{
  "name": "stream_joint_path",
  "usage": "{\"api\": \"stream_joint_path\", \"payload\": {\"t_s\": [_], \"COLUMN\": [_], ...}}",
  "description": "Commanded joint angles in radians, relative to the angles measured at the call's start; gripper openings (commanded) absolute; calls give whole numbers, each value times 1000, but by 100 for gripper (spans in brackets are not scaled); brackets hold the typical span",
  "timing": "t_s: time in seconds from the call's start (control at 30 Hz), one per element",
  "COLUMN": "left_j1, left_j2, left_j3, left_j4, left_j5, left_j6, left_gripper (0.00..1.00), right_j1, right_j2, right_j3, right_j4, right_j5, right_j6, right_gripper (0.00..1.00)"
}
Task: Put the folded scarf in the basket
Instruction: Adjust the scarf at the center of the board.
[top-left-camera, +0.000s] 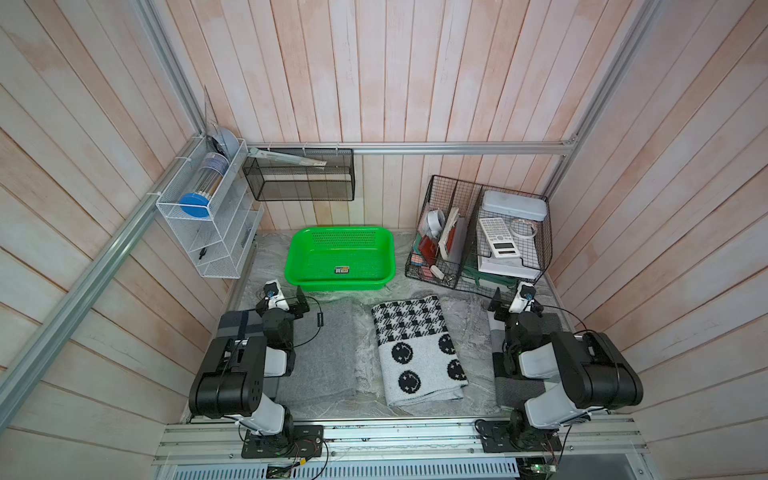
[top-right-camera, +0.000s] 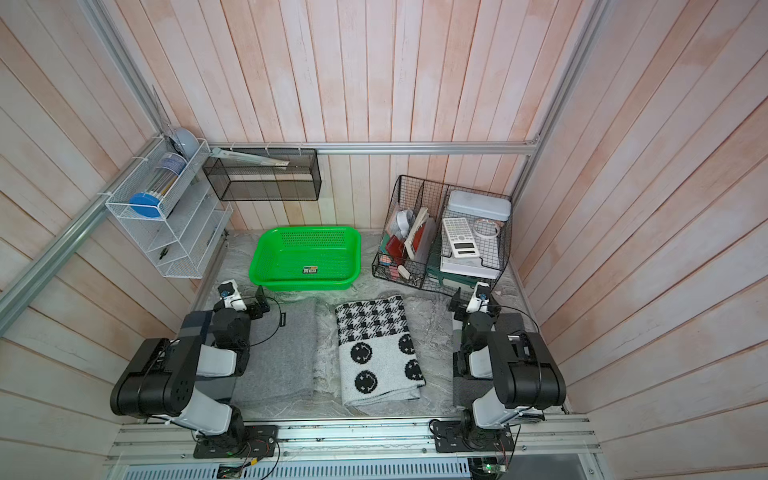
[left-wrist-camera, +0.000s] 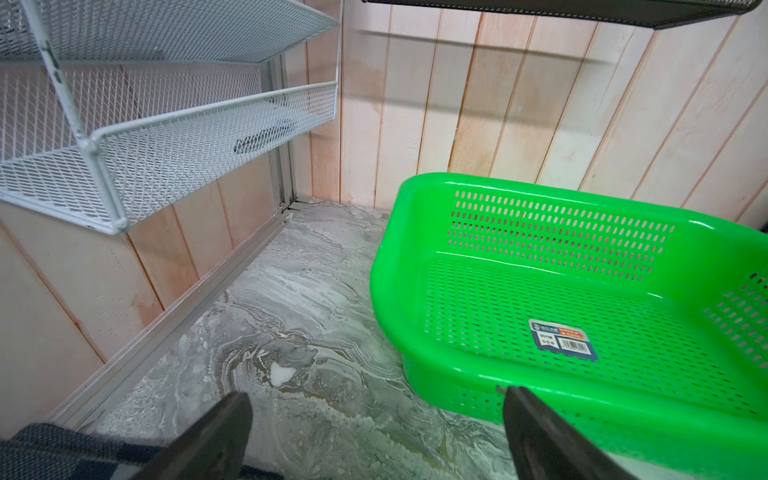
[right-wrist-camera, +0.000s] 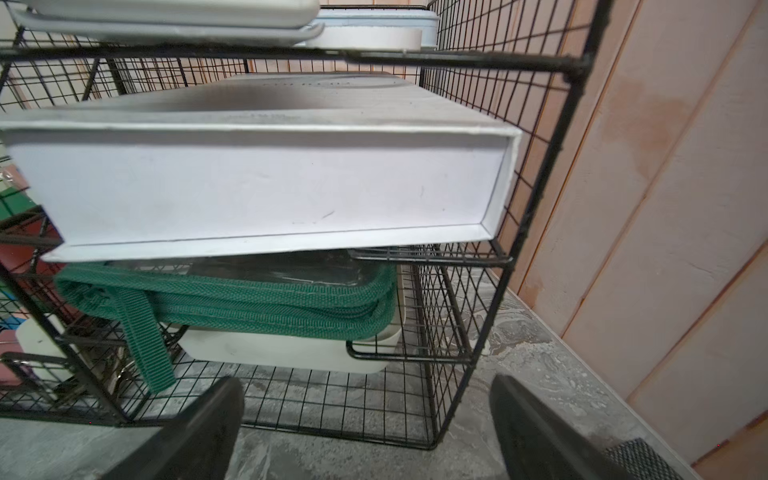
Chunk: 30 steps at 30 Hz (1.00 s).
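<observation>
Pale plank walls close in a grey marbled surface (top-left-camera: 469, 332). In both top views the green basket (top-left-camera: 299, 266) (top-right-camera: 266, 266) sits at the back by the wall, with a sticker (top-left-camera: 341, 271) on its floor. The scarf (top-left-camera: 415, 353) (top-right-camera: 378, 353), folded and patterned black and white, lies flat in front of the basket and apart from it, between the two arms. A grey cloth (top-left-camera: 328, 353) lies just beside the scarf, on the left arm's side. A black wire organiser (top-left-camera: 478, 232) stands to the right of the basket, and a white rack (top-left-camera: 208, 232) hangs on the left wall. The left claw (top-left-camera: 280, 301) hangs near the basket's front left corner. The right claw (top-left-camera: 516, 303) hangs just in front of the organiser.

In the left wrist view the left claw (left-wrist-camera: 374, 395) is spread wide and holds nothing. One finger shows over the bare surface, the other in front of the basket's (left-wrist-camera: 386, 266) near wall. The rack (left-wrist-camera: 166, 124) hangs above.

In the right wrist view the right claw (right-wrist-camera: 365, 381) is also spread wide and holds nothing, facing the organiser (right-wrist-camera: 540, 208). Inside the organiser, a white box (right-wrist-camera: 270, 187) rests on a shelf above a case trimmed with green webbing (right-wrist-camera: 249, 303).
</observation>
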Motion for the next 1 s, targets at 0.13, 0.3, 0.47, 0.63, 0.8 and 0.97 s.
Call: {"api": "stream_joint_path", "payload": {"t_s": [0.13, 0.3, 0.47, 0.63, 0.8, 0.97], "left_j1": [4, 4, 4, 4, 4, 4], "left_j2": [2, 1, 2, 1, 1, -4], "left_j3": [7, 8, 8, 7, 8, -4], "left_j4": [0, 0, 0, 0, 0, 15], "left_j5": [16, 16, 16, 16, 16, 14], "left_j6": [2, 2, 2, 2, 2, 1], "left_gripper": [100, 100, 100, 100, 100, 100], "right_j1": [5, 5, 5, 5, 6, 15], "right_j2": [1, 0, 0, 1, 1, -22], "right_j3": [10, 10, 10, 10, 10, -1], "right_j4": [1, 1, 1, 1, 1, 6], "right_j5": [18, 18, 18, 17, 17, 50], "right_j6": [12, 12, 13, 12, 12, 12], "right_gripper": [98, 98, 98, 98, 98, 98]}}
